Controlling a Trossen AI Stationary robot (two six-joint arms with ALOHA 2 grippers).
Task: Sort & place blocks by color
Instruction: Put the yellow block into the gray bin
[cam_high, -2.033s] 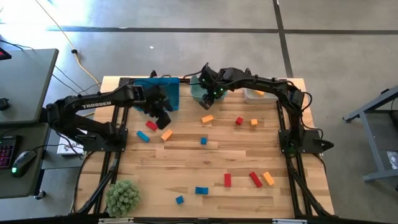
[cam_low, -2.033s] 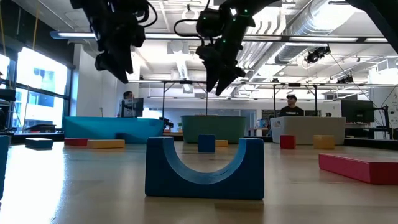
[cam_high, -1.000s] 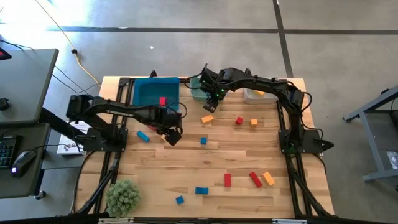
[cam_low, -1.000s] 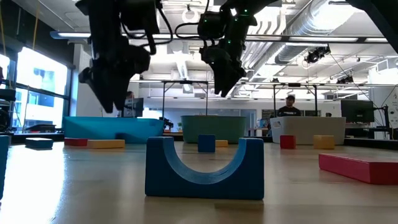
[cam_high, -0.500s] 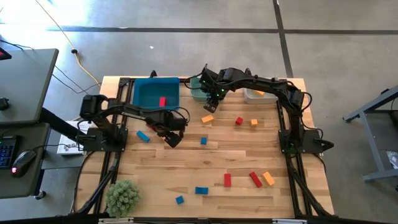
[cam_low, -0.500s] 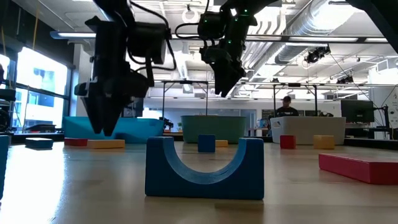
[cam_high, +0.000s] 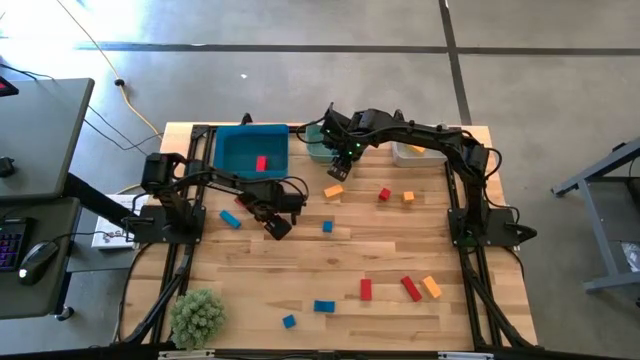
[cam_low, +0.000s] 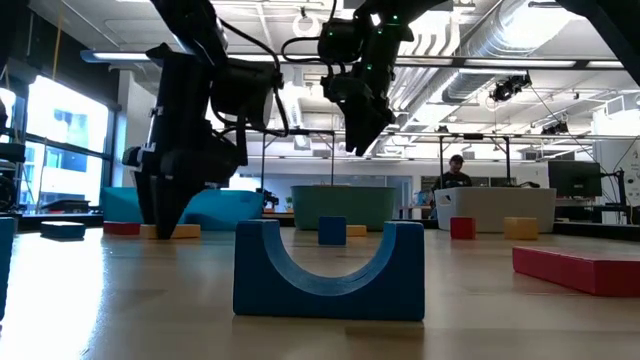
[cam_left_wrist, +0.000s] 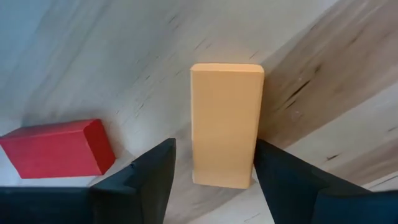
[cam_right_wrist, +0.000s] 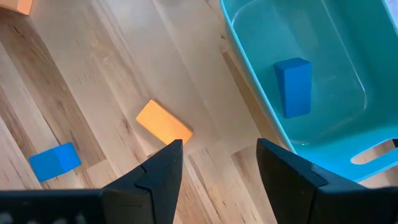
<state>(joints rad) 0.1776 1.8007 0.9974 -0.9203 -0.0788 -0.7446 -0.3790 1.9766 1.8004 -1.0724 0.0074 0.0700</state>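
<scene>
My left gripper (cam_left_wrist: 214, 149) is open and low over the table, in front of the blue bin (cam_high: 232, 150). Its fingers stand on either side of one end of an orange bar (cam_left_wrist: 226, 118) that lies flat on the wood; I see no touch. A red block (cam_left_wrist: 56, 148) lies beside it. My left gripper (cam_high: 273, 224) covers the bar in the high view. One red block (cam_high: 262, 162) lies in the blue bin. My right gripper (cam_right_wrist: 219, 155) hangs open and empty by the near edge of the teal bin (cam_right_wrist: 348, 124), which holds a blue block (cam_right_wrist: 292, 87).
Loose blocks lie about: blue (cam_high: 230, 218), blue (cam_high: 327, 227), orange (cam_high: 333, 190), red (cam_high: 384, 194), orange (cam_high: 408, 197), and several more toward the near edge. A white-grey bin (cam_high: 410, 153) stands far right. A green plant (cam_high: 196, 318) sits at the near left corner.
My left gripper has come down from well above the table until its fingertips are at table height around the orange bar, staying open. The right arm has moved only a little. No block has moved.
</scene>
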